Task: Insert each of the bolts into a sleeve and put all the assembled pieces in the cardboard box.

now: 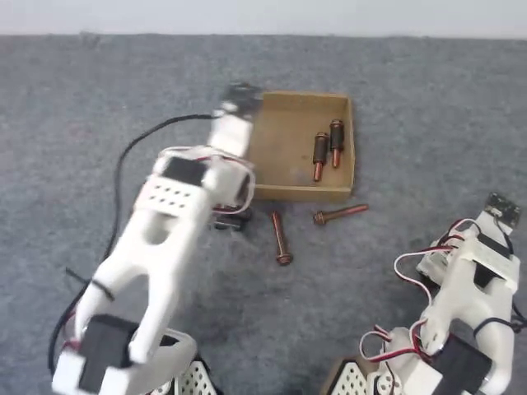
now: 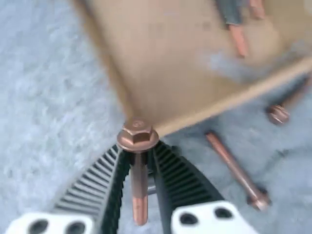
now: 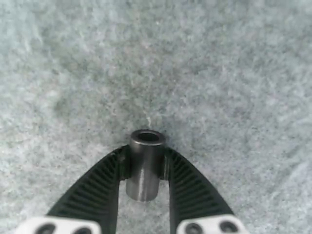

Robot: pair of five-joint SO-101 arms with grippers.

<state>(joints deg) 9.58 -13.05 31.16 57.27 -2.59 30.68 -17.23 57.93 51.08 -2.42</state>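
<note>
Near the cardboard box point(image 1: 296, 193) at upper centre, the left gripper point(image 2: 139, 153) pinches a copper bolt point(image 2: 138, 138) — the right gripper point(image 3: 146, 156) clamps a dark hollow sleeve point(image 3: 145, 173).

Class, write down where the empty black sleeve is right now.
In the right wrist view, the sleeve is clamped in the right tool, hole end outward, with the grey carpet behind it.

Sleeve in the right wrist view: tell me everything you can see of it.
The sleeve is a short dark grey cylinder, metal-looking, its round bore open and empty at the far end. The right pincer grips its sides between ribbed black fingers, the open end poking past their tips. Grey carpet lies behind it; contact cannot be told.
</note>
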